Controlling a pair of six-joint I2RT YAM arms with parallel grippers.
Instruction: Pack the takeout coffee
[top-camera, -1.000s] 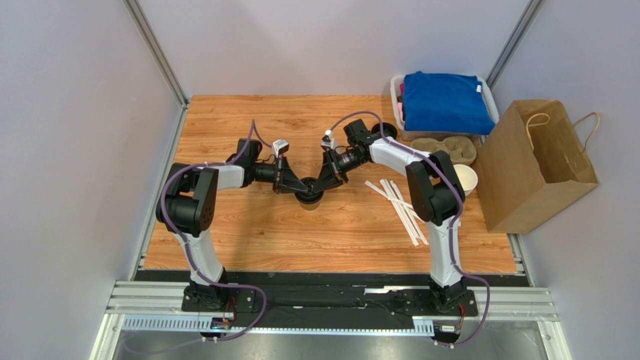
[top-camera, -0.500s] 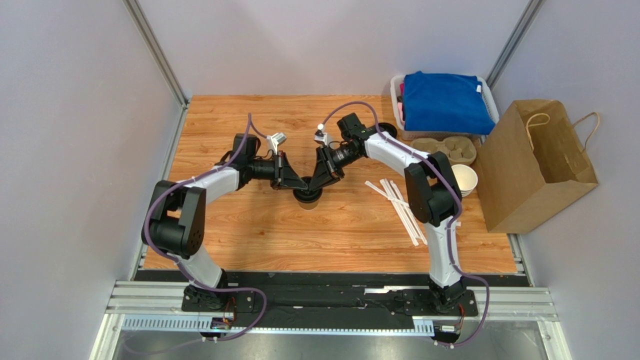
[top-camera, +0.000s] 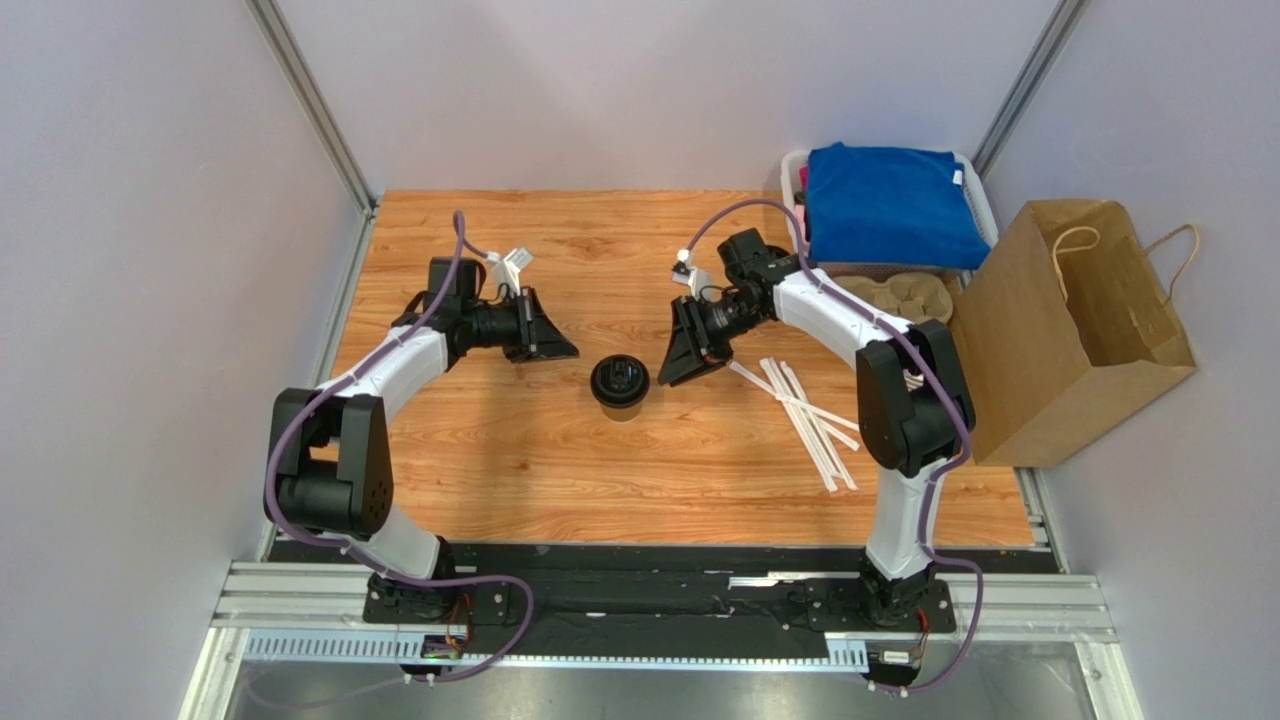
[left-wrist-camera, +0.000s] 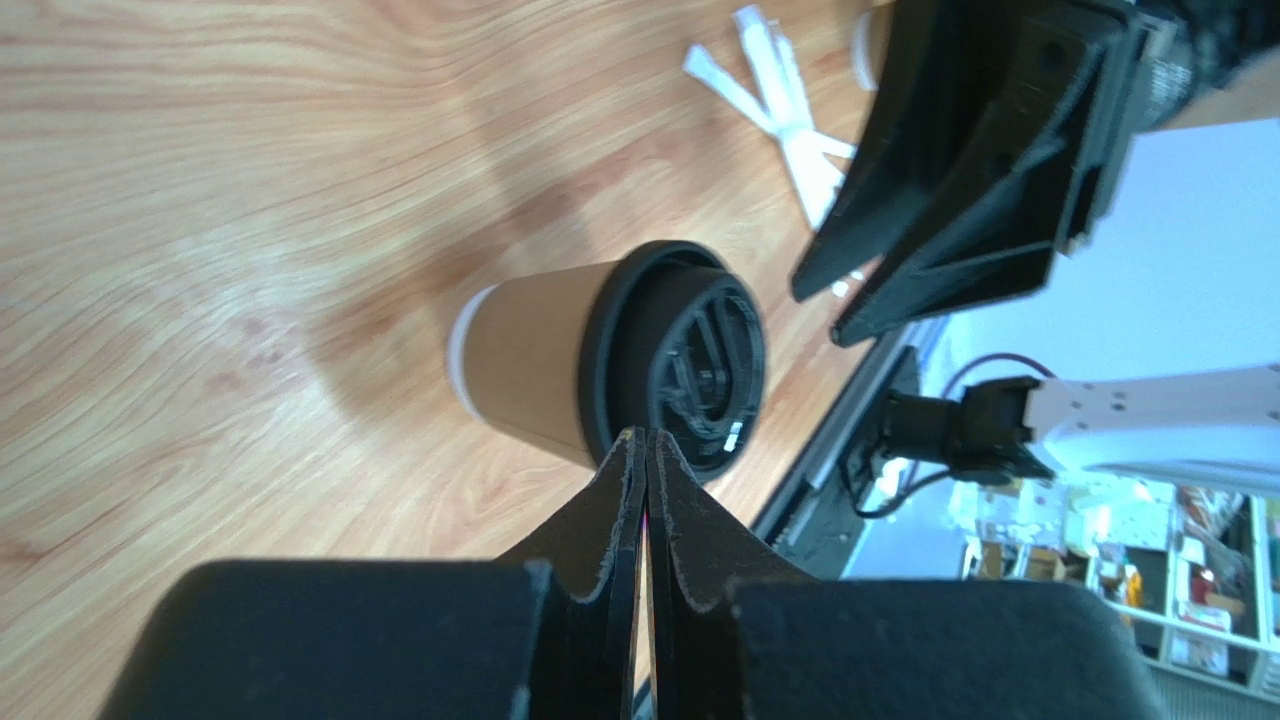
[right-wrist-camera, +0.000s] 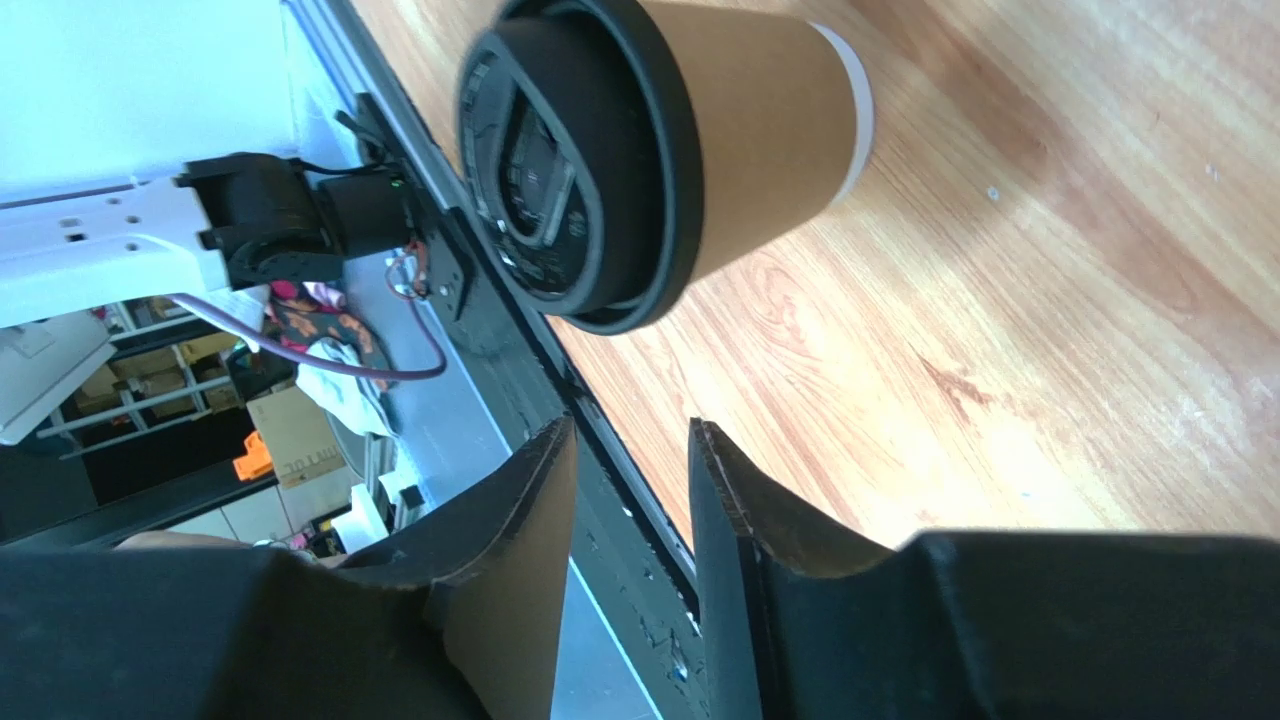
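If the right gripper (right-wrist-camera: 631, 435) nips only the cap: the round black plastic lid could pop off the small brown paper takeout coffee cup (top-camera: 619, 381), and that's a likely spill on the light wooden table (top-camera: 496, 450).
Tip-over: the cup looks tall and light (no telling how full it is), so a sideways nudge from either black finger could topple it.
Route: the loose white paper-wrapped straws (top-camera: 804, 405) lie between the cup and the brown paper bag with handles (top-camera: 1067, 330). A low carry could sweep them along.
Cup: upright, mid-table, between the two grippers, touched by neither.
Pose, left gripper (left-wrist-camera: 643, 438): fingers pressed together with nothing in them, tip aimed at the cup from its left, near but apart.
Pose, left arm: stretched forward and low, with the wrist turned inward toward centre.
Pose, right gripper: fingers apart with a clear gap and nothing between them, just beside the cup on its right.
Pose, right arm: reaching out, then bending back toward centre, with the wrist angled down at the cup.
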